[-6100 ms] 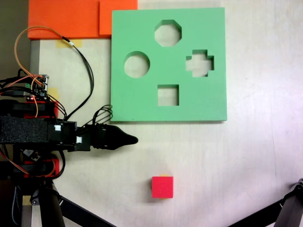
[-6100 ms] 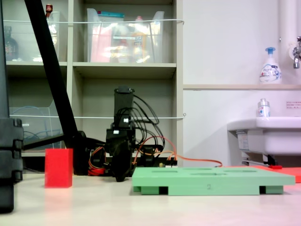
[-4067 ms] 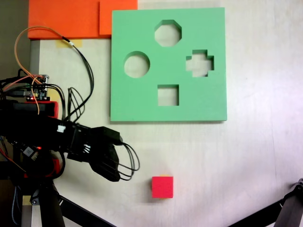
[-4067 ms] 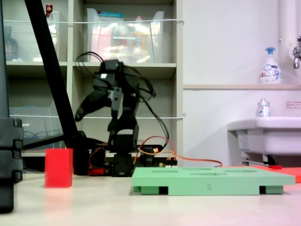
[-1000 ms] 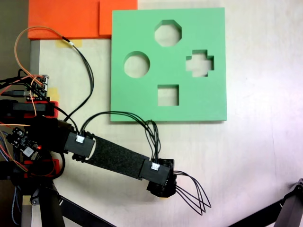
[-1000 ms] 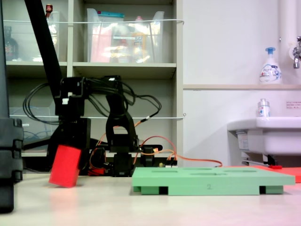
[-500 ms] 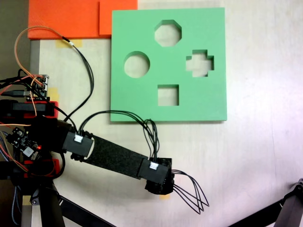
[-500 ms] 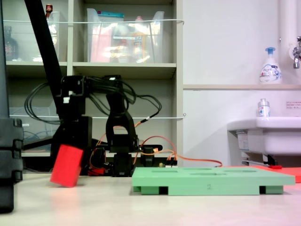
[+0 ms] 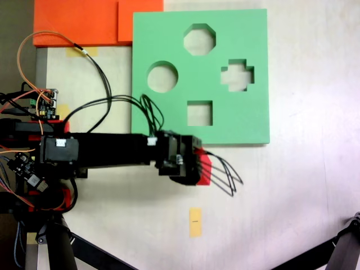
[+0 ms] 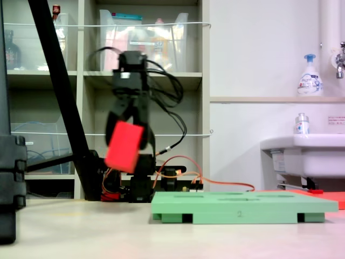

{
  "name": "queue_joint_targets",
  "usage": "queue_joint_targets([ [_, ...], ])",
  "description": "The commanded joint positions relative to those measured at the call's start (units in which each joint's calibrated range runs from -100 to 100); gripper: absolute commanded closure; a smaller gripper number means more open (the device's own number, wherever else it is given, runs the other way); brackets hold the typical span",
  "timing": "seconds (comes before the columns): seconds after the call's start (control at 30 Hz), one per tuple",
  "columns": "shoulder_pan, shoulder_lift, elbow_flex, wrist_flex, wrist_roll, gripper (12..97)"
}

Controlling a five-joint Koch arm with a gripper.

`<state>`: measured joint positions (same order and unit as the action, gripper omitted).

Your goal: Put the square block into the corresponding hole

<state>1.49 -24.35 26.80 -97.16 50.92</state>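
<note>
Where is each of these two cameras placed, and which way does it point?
A fixed view: above, looking straight down at the green foam board; the arm reaches rightward with the red block beneath its hand.
A fixed view: table level, looking sideways toward shelves; the hand holds the block aloft.
Both share board, block and arm.

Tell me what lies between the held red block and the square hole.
Nothing but bare green foam board: in the top-down fixed view the square block, held by the gripper, hangs just off the board's near edge, short of the square hole.

Open air above green board (image 10: 242, 206)
</note>
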Motion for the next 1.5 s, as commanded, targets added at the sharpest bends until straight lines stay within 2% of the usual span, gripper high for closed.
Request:
queue_joint_targets([
  [0.0, 3.52, -1.63, 5.90, -2.84, 4.20, 84.6],
  [0.13, 7.37, 3.54, 9.49, -2.84, 6.84, 84.6],
  [0.3, 9.57, 7.87, 11.88, -2.84, 10.60, 84.6],
  [1.47, 12.21, 24.49, 11.88, -2.84, 12.60, 84.4],
])
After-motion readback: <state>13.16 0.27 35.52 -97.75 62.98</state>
